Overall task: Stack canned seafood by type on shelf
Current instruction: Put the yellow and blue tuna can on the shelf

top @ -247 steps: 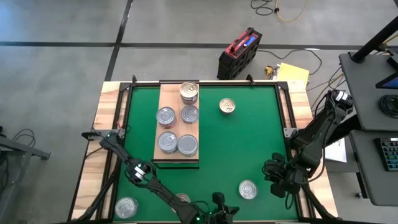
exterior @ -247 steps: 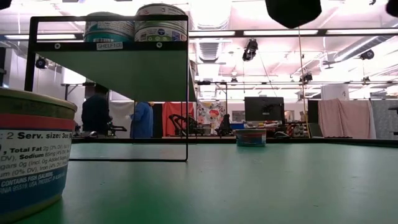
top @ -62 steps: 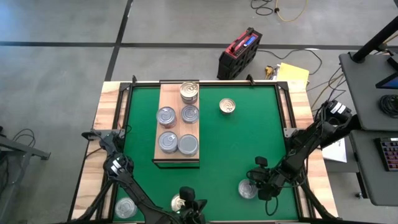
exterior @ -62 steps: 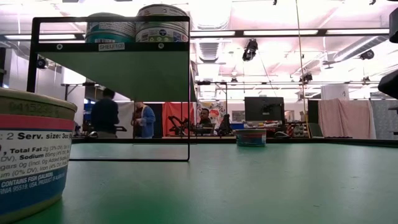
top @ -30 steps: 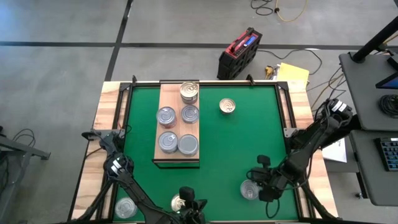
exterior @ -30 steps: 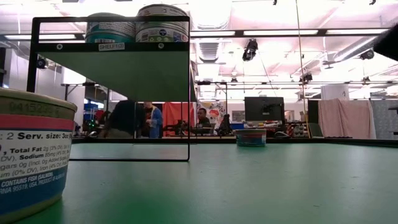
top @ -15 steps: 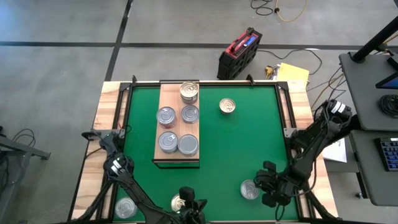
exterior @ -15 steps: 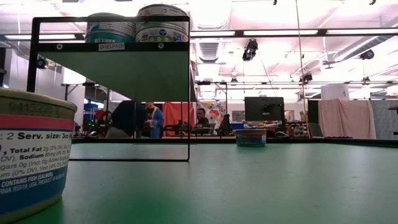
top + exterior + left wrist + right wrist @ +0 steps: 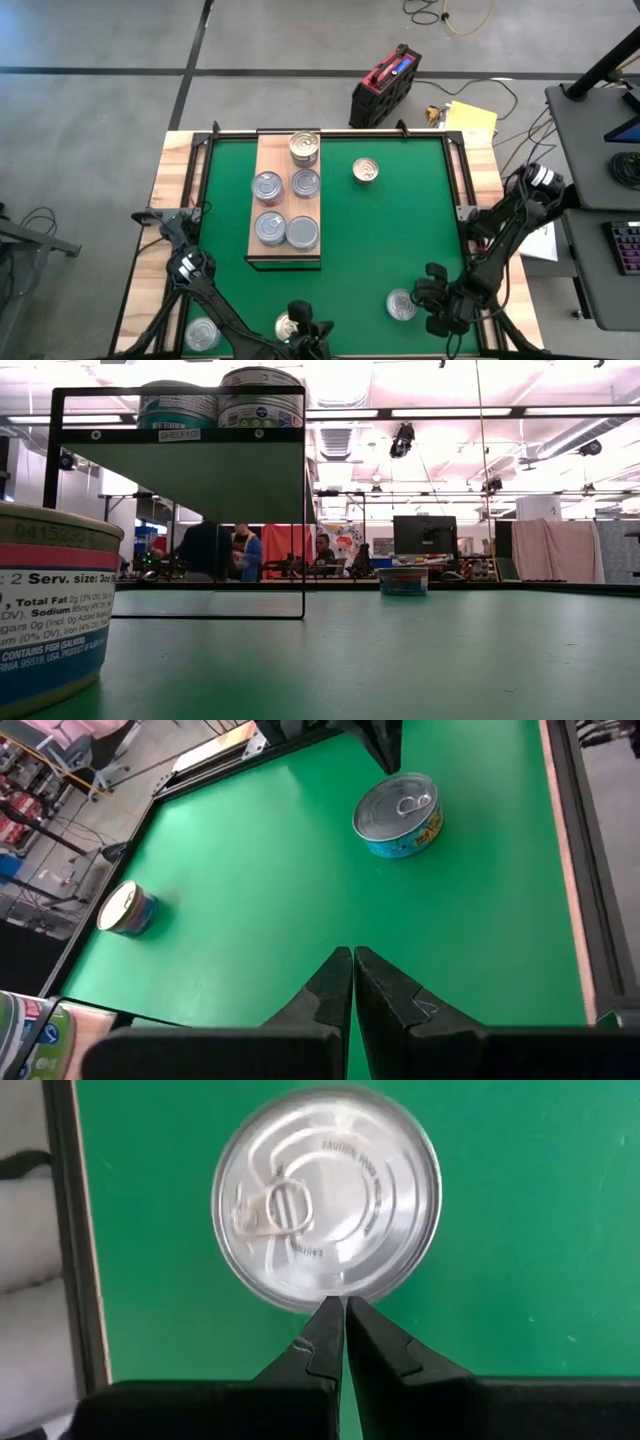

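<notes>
The shelf (image 9: 285,255) is a light wooden board on a black frame (image 9: 303,500). Several silver-lidded tins (image 9: 268,228) stand on it, one stack (image 9: 304,148) at its far end. A gold-lidded tin (image 9: 366,171) sits on the green mat to its right. Another silver tin (image 9: 401,305) lies near the mat's near right corner. My right gripper (image 9: 432,300) is shut just right of this tin (image 9: 327,1195), its fingers pointing down at the rim. My left gripper (image 9: 310,338) is shut at the near edge, beside a tin (image 9: 290,326); another tin (image 9: 203,333) lies farther left. My right gripper's shut fingertips (image 9: 328,1315) show against the silver tin's rim (image 9: 330,1292), coming from above. I cannot tell whether they touch it. The tin sits flat on the mat, lid up.
A big tin (image 9: 50,610) stands close to the low camera on the left. The mat (image 9: 390,230) is bare between the gold-lidded tin and the right rail (image 9: 465,200). People move in the room beyond the table.
My right gripper has moved toward the table's near edge, from the far side of the silver tin to its right side. The tin has stayed put.
</notes>
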Available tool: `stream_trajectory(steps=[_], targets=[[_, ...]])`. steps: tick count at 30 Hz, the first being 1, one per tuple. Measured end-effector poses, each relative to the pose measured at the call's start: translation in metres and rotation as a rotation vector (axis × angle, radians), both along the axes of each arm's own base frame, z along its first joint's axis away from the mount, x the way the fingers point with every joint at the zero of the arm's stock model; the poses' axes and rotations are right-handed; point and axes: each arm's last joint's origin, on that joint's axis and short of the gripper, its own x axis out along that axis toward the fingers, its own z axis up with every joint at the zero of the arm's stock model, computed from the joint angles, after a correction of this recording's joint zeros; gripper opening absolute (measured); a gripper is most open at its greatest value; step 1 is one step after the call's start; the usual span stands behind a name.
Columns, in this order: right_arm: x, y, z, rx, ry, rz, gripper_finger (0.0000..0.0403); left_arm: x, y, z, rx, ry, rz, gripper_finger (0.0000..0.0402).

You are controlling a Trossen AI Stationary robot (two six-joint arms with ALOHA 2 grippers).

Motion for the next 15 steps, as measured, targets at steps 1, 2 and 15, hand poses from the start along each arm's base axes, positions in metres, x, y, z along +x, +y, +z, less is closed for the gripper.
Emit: stream_trajectory(steps=[1,2,15], targets=[[0.000,0.001,-0.002,-0.005,0.004,0.003,0.0009,0.000,-0.001,0.001,-0.006,-0.006,-0.004,0.0000],[0.000,0.001,-0.003,-0.012,0.008,0.004,0.0009,0.000,-0.003,0.003,-0.011,-0.015,-0.014,0.0000],[-0.001,0.002,-0.005,-0.078,-0.022,0.092,0.0009,-0.064,0.008,0.092,0.067,-0.067,-0.122,0.0000]])
